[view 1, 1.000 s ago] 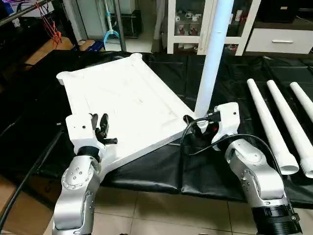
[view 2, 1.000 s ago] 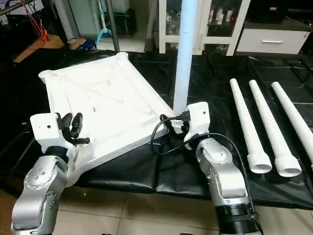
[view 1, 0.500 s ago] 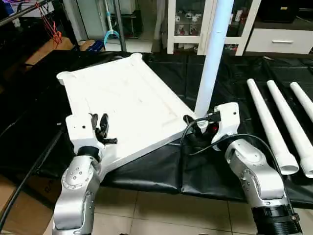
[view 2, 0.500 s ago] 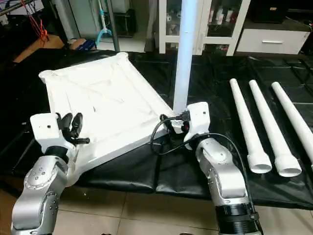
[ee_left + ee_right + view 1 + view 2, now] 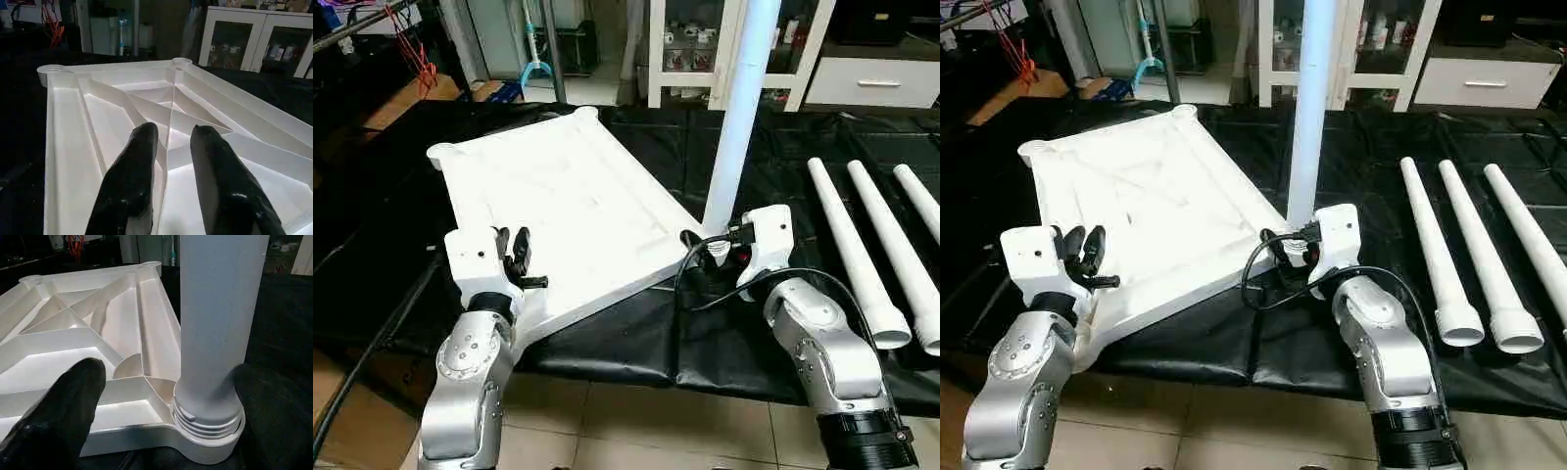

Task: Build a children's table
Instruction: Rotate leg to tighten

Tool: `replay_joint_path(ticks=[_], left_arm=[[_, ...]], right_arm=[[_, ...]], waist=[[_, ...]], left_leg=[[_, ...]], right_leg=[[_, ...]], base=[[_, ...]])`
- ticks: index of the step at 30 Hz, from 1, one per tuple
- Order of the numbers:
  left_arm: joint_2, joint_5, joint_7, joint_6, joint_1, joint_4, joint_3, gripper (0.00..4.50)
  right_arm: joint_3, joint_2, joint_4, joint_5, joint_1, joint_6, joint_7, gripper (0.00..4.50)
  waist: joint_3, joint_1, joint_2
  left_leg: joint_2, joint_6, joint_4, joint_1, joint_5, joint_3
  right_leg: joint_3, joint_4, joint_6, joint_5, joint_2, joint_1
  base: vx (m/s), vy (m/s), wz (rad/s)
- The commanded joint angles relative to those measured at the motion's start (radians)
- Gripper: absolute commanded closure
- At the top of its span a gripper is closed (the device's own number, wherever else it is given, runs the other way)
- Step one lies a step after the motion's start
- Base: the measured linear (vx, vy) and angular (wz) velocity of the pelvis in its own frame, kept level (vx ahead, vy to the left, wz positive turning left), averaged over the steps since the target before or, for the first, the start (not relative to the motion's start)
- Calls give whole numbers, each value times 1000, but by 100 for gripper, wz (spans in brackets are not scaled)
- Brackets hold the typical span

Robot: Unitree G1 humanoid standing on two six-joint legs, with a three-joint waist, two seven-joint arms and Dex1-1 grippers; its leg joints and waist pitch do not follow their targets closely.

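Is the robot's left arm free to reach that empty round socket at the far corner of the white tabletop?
Probably yes: the left end effector is open over the tabletop, holding nothing, and nothing blocks the far socket.

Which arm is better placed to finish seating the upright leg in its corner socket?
The right. Its tool has a finger on each side of the upright leg at the corner socket; the left tool hovers over the tabletop.

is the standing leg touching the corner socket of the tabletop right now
Touching. In the right wrist view the leg stands upright with its threaded base seated inside the tabletop's round corner socket.
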Motion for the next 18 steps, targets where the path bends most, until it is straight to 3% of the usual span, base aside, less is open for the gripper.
replay_joint_path(ticks=[1,18], left_arm=[[1,2,9,8,6,-18,5,317],[1,2,9,8,6,-18,5,317]], right_arm=[[2,1,-20,14,-2,11,-1,2],[2,1,-20,14,-2,11,-1,2]], waist=[[-63,4,-14],[-63,4,-14]], left_leg=[[34,-14,-98,30,-337,-16],[34,-14,-98,30,-345,-16]], right_leg=[[6,-64,-120,-263,3,25],[6,-66,-119,-278,2,25]], base=[[0,0,0],[0,0,0]])
